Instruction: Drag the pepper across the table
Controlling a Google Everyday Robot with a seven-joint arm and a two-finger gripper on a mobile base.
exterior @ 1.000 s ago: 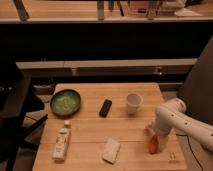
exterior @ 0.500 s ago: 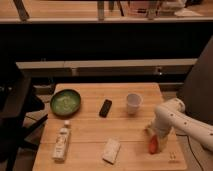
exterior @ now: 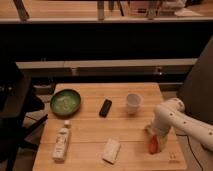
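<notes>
Six things, one of each, lie on the square light wooden plank table (exterior: pixel 87 125): a round green bowl (exterior: pixel 65 102) at 10 o'clock, a black rectangular block (exterior: pixel 105 107) at 12, a white cup (exterior: pixel 133 102) at 1, a white bottle (exterior: pixel 62 142) at 8, a flat white packet (exterior: pixel 111 150) at 6 and a small red-orange pepper (exterior: pixel 153 145) at 4. The gripper (exterior: pixel 152 133) is just above the pepper; the claw is spread wide. The room behind is dark.
</notes>
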